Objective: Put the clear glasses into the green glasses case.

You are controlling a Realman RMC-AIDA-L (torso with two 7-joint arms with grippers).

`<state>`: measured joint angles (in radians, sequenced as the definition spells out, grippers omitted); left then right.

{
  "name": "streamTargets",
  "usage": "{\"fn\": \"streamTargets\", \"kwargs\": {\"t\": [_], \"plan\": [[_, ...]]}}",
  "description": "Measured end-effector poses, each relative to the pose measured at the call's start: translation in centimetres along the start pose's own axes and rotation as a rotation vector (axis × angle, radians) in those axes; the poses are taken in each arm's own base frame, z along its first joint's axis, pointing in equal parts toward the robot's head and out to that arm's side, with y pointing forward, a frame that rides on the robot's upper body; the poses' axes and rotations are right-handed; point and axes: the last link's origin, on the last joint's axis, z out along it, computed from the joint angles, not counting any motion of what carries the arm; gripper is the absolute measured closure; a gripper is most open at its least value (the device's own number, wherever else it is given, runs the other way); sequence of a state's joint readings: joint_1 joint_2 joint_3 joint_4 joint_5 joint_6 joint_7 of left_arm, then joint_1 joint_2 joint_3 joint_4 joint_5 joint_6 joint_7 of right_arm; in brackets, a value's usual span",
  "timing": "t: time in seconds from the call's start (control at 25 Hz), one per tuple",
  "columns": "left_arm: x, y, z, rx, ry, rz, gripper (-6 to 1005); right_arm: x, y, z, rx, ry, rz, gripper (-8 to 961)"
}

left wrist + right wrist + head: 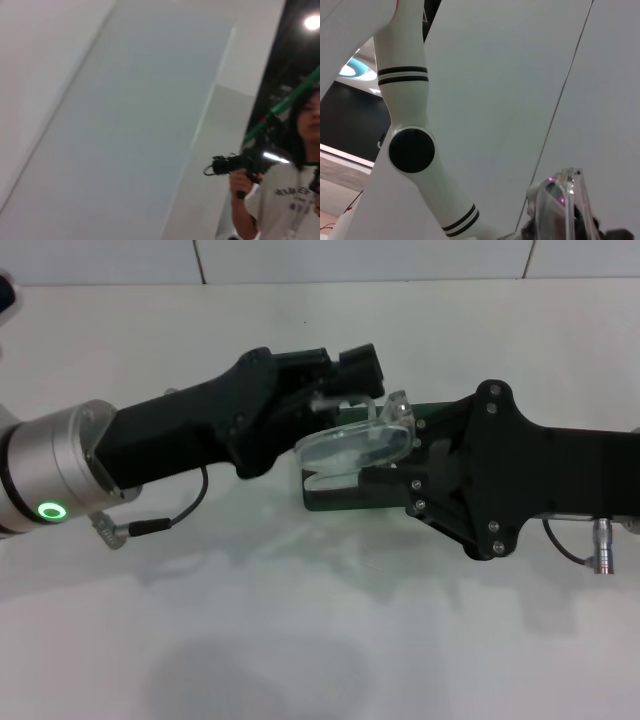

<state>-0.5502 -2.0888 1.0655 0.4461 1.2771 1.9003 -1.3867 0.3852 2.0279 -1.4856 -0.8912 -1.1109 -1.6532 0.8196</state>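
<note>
Both grippers meet over the white table [300, 640] and the green glasses case [345, 498], which is mostly hidden beneath them. From the case's left side, the left gripper [350, 375] reaches in and appears to pinch a thin temple arm of the clear glasses [355, 445], holding them just above the case. Its fingers are nearly closed. From the case's right side, the right gripper [405, 465] reaches in at the case's edge, perhaps steadying it. Its fingertips are hidden, so their state is unclear. The right wrist view catches only a corner of the clear lens.

To do this step well, I would lower the glasses level and centred over the case's opening, temples folded inward, and release only once the lens rests inside.
</note>
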Motion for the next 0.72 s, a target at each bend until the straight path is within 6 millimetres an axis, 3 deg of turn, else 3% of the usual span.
{"fn": "streamTargets", "kwargs": {"t": [0.72], "plan": [[0.27, 0.07, 0.34, -0.024, -0.001, 0.019, 862, 0.41, -0.28, 0.09, 0.015, 0.028, -0.001, 886]]}}
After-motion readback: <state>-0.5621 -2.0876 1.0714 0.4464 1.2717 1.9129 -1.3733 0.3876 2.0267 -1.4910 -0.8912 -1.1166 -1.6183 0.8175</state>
